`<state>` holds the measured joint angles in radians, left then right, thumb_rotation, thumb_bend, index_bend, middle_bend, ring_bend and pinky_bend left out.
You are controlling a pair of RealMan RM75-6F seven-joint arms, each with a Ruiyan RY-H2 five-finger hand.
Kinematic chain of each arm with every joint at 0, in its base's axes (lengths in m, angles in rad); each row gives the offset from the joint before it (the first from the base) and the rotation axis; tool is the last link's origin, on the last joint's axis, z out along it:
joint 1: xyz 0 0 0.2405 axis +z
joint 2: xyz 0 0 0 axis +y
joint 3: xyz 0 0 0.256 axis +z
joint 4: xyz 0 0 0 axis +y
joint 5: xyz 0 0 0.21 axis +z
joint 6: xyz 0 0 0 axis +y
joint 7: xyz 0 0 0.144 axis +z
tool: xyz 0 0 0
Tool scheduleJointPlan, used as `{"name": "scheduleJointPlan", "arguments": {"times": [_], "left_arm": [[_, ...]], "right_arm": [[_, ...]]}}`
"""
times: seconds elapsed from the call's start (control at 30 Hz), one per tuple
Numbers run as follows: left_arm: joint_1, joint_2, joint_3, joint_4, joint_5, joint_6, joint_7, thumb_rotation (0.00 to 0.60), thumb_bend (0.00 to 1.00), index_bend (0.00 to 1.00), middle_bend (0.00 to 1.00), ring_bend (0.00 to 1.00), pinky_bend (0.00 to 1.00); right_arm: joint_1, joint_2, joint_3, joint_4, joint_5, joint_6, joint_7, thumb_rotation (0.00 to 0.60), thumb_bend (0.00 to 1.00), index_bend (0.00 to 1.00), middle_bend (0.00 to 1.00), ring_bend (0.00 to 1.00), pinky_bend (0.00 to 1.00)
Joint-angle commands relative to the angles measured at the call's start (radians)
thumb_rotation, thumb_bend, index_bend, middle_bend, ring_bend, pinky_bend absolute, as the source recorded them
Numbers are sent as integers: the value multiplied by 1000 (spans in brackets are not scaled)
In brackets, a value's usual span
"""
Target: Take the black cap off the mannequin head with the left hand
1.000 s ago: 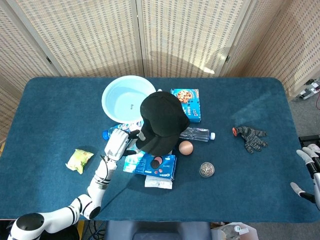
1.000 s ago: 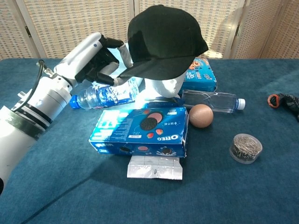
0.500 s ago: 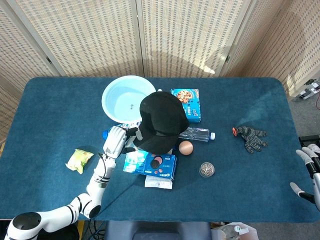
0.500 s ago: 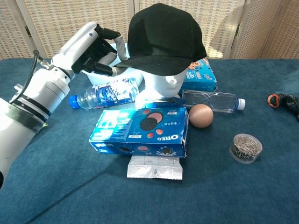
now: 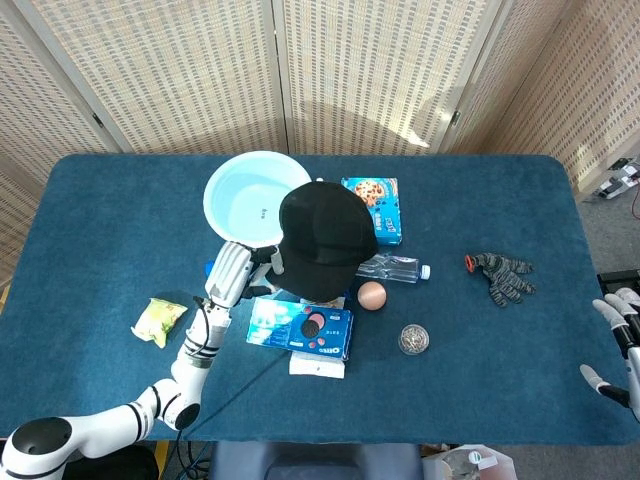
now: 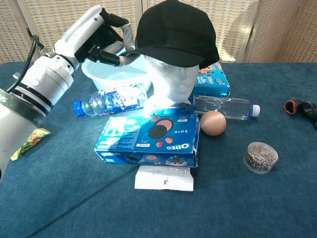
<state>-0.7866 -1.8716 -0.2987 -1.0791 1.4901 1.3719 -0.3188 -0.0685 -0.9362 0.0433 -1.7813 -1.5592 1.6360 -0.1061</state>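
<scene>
The left hand (image 6: 101,37) is up at the side of the black cap (image 6: 174,30), fingers curled around the brim edge at the cap's nine o'clock, and it looks to be gripping that edge, though the exact contact is partly hidden by the hand's own dark fingers. The cap sits over the white mannequin head (image 6: 172,77), whose face shows clear below the brim in the chest view, so the lift looks under way rather than finished. From above, the cap (image 5: 325,235) sits mid-table, with the blue basin (image 5: 240,200) at its ten o'clock and the Oreo box (image 5: 300,330) at six. The right hand (image 5: 618,345) waits at the table's far three o'clock edge, fingers apart, holding nothing. The next move likely calls for a lift up and away toward nine o'clock, high enough for the crown to clear the head. The risk: dragging sideways too soon could tip the mannequin onto the water bottle (image 6: 111,100) beside it.
</scene>
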Motion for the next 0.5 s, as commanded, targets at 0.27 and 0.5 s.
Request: {"name": "scheduleJointPlan", "arguments": {"times": [0.27, 0.5], "left_arm": [[-18, 50, -19, -60, -4, -14, 43, 600, 322, 722, 1000, 949, 1000], [-35, 74, -44, -91, -16, -23, 52, 600, 327, 731, 1000, 950, 1000]], "right_arm": [[-5, -2, -2, 10, -3, 6, 13, 600, 70, 182, 162, 147, 280], [-7, -2, -2, 11, -4, 8, 14, 600, 70, 182, 162, 147, 280]]}}
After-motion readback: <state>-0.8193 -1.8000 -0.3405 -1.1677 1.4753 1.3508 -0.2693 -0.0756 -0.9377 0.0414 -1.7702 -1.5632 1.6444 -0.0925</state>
